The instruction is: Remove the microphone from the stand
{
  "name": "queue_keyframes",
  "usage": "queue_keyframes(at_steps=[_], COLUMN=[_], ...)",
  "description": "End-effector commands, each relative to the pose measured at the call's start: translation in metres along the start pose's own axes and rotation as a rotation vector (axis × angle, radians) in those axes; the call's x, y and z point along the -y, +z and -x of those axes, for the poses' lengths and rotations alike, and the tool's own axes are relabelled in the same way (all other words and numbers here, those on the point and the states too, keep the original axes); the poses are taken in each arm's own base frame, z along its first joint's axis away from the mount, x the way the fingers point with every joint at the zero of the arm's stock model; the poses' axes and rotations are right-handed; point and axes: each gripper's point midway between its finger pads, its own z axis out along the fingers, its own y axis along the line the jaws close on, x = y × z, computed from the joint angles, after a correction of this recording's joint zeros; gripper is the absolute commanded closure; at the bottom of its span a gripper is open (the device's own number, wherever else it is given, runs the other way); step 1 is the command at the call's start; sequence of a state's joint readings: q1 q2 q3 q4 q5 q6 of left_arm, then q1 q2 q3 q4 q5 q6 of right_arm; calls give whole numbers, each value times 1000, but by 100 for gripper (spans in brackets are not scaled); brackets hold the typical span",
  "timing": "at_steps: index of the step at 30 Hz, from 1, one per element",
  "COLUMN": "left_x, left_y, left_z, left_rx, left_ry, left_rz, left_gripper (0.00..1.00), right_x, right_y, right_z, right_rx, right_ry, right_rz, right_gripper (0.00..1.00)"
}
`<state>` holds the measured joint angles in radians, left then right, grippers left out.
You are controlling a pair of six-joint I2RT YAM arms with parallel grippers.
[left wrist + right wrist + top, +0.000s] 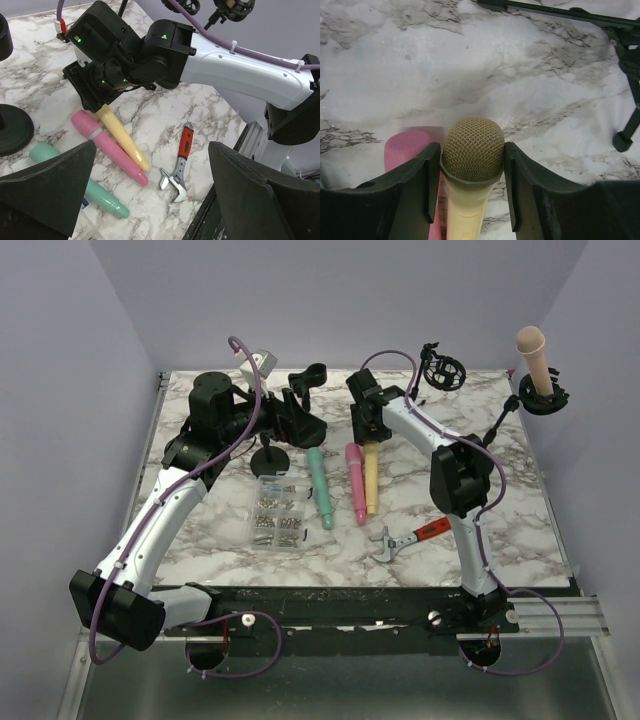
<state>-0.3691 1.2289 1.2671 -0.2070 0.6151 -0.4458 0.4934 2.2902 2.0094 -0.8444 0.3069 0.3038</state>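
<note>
A beige microphone (531, 352) stands upright in a black holder (546, 399) at the far right of the marble table. My right gripper (368, 430) is shut on the mesh head of a yellow microphone (470, 160) that lies flat on the table (371, 480), beside a pink microphone (356, 483). Both fingers touch its collar. The yellow microphone also shows in the left wrist view (122, 137). My left gripper (300, 425) is open and empty (152, 147), hovering by a black clip stand (308, 377) with a round base (272, 458).
A green microphone (320, 487) lies left of the pink one. A clear box of screws (278, 512) sits near the front left. A red-handled wrench (410, 537) lies at the front. An empty shock-mount stand (443, 370) is at the back.
</note>
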Motion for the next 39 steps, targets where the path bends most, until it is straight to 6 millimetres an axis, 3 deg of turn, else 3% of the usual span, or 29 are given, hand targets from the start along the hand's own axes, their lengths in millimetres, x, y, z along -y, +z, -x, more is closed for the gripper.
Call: queue_keyframes(at_steps=[1,9,14,27,31,34,39], left_x=[5,7,9,11,12,13,17], left_y=[1,0,0,0,1,1,2], left_z=[-2,-1,-1,-2,-2,-3,-5], left_rx=[-5,0,1,-1,-3,-4,-10], left_ry=[10,13,16,13,10,10,9], left_rz=[-28,-33,-38,-45,-50,-53,-67], left_gripper=[1,1,2,1,1,2,1], right_x=[-25,-47,-49,-46,-39,-29,17], right_y=[10,4,5,-14,-21,-26,-37], right_z=[0,-1,-4,4,9,15,29], right_rx=[-3,-15,-28,9,35,67,167], right_ry=[52,92,89,76,75,74,98], right_rz=[106,225,237,257,236,192,-38], right_gripper=[96,88,79,39,30,29,32])
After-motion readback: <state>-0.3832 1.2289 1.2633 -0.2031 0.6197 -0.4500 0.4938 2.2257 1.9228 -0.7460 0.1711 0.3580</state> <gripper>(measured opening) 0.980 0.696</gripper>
